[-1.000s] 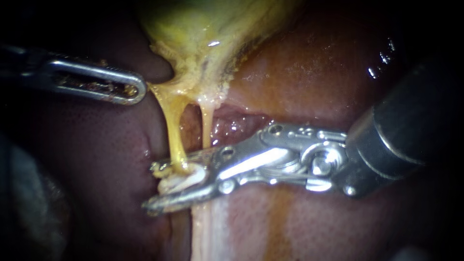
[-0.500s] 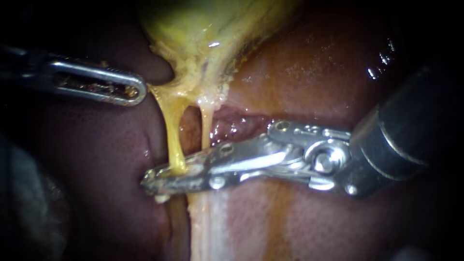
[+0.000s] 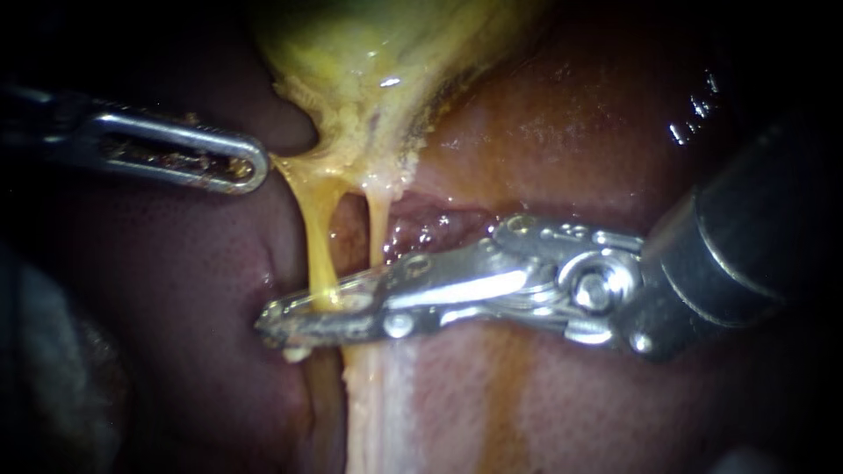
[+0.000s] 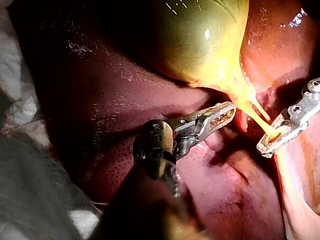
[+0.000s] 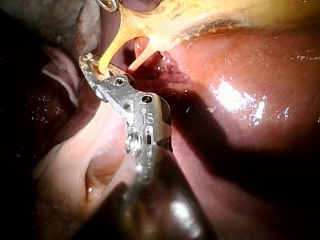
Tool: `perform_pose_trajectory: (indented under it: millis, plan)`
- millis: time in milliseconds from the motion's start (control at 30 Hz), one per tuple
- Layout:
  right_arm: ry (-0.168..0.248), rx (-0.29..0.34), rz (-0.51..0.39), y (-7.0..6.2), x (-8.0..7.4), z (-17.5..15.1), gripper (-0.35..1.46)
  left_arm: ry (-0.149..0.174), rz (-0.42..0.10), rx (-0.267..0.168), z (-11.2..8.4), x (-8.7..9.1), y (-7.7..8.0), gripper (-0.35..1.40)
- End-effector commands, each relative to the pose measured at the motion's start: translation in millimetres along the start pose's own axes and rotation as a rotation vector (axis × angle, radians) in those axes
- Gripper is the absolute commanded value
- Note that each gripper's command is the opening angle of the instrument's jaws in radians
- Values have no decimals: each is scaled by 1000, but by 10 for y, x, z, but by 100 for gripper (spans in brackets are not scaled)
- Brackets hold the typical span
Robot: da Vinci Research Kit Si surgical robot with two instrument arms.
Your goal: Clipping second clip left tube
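Left tube (image 3: 318, 254) hangs as a thin yellow strand from the gallbladder (image 3: 378, 53) down to the liver (image 3: 176, 281), with the right tube (image 3: 376, 233) just beside it. Right instrument (image 3: 274, 318) lies across the lower end of the left tube, and its two jaws are pressed nearly together on it from both sides. One small pale piece shows under these jaws. Left instrument (image 3: 250, 165) has its tip beside the gallbladder edge
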Motion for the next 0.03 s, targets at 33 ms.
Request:
perform_pose_trajectory:
  millis: [33]
  plan:
    - [5,-6,0,0,0,0,-35,0,0,-1,0,0,0,-35]
